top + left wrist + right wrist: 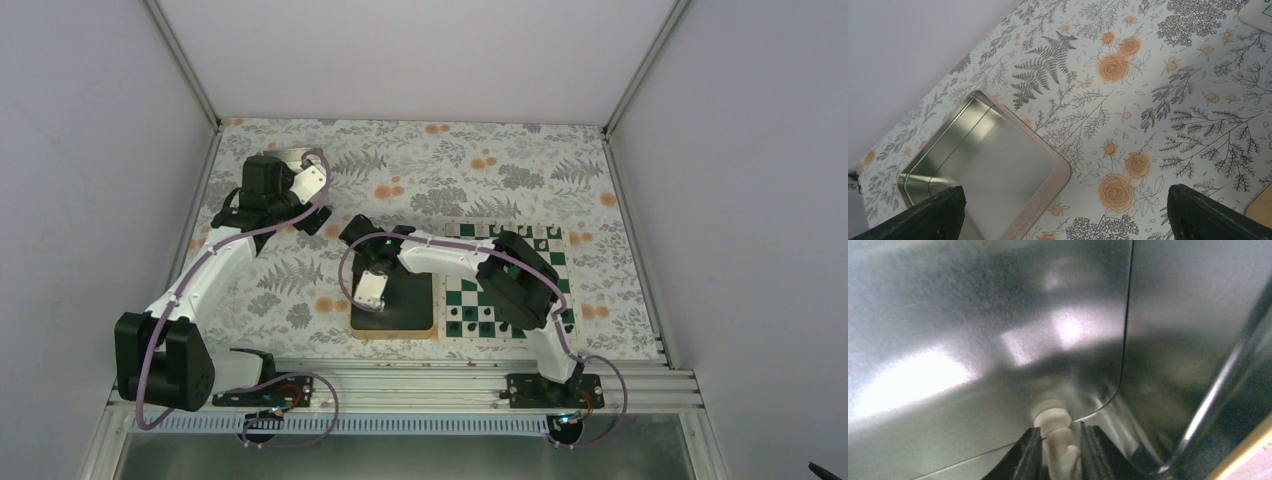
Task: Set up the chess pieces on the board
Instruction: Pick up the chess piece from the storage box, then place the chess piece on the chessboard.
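- The right gripper (1060, 452) pinches a white chess piece (1052, 421) low in the tray (392, 333); the left gripper (1063, 220) hangs spread wide.
- I'd say the piece is light, stiff and slippery, best held at its waist.
- The board (465, 300) lies at three o'clock of the tray.

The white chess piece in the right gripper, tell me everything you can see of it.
The white chess piece is tiny, cream-white and smooth like plastic: a rounded knob on a narrower stem; its type is unclear. It sits pinched between the black fingers of the right gripper, knob poking past their tips, its other end out of frame. It is inside the shiny metal tray, near a rounded corner of the floor; whether it touches the tray cannot be told.
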`<state>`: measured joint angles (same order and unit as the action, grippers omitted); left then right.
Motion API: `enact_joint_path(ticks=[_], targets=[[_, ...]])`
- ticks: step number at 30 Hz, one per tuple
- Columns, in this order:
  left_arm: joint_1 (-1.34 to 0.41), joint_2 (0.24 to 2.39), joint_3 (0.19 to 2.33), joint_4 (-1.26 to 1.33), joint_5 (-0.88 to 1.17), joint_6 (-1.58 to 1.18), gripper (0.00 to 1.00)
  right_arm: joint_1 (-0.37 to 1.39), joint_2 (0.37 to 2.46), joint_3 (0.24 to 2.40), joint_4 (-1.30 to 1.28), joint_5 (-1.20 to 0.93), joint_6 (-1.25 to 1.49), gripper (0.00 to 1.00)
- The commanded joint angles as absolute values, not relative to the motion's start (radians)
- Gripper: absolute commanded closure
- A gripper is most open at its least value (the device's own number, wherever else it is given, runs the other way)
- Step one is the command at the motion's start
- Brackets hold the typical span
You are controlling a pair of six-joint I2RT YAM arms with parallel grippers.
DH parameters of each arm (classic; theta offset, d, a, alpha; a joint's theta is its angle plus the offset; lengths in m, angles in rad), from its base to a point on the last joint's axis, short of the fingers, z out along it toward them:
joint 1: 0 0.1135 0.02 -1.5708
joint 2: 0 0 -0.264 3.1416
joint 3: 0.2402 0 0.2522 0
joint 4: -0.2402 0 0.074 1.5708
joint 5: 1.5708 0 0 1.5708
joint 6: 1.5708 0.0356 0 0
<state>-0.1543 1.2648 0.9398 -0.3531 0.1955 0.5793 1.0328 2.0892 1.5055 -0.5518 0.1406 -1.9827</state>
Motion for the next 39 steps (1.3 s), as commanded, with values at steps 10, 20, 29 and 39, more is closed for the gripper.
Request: enact_joint_path(ticks=[10,20,29,39], targets=[[-0.153,1.245,0.946,-0.353,0.246,0.563,0.00,1.039,2.119,1.574,-0.620,0.169,-1.942,0.96],[-0.154,1.260,0.972,-0.365,0.270,0.560,0.00,1.033,2.034,1.637,-0.792,0.072,-1.840,0.96],[-0.157,1.261,1.001,-0.388,0.292,0.550,0.00,0.964,1.976,1.705,-0.940,-0.028,-1.740,0.96],[-0.158,1.270,1.002,-0.383,0.298,0.543,0.00,0.763,1.898,1.704,-1.001,-0.013,-1.700,0.96]])
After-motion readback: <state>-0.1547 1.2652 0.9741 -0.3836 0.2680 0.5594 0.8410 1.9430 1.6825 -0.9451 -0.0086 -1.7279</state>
